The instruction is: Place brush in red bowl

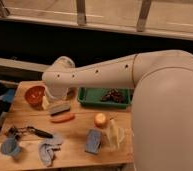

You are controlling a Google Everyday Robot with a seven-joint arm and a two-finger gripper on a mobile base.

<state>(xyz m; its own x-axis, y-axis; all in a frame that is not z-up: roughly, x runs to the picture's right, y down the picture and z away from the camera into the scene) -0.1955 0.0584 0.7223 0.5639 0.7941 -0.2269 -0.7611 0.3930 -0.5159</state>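
The gripper (54,97) hangs over the back of the desk (72,141), just right of the bowl (35,95) and left of the tray (90,98). A carrot-shaped stick (62,118) lies in front of it. The brush (40,132) lies front left, well apart from the bowl, with a cup (10,147) before it and a cloth (47,148) to its right.

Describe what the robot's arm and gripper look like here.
The arm is a thick, smooth white tube with a row of small dark dots and a rounded joint cap. The gripper, below that joint beside the red bowl, looks pale; no cables show.
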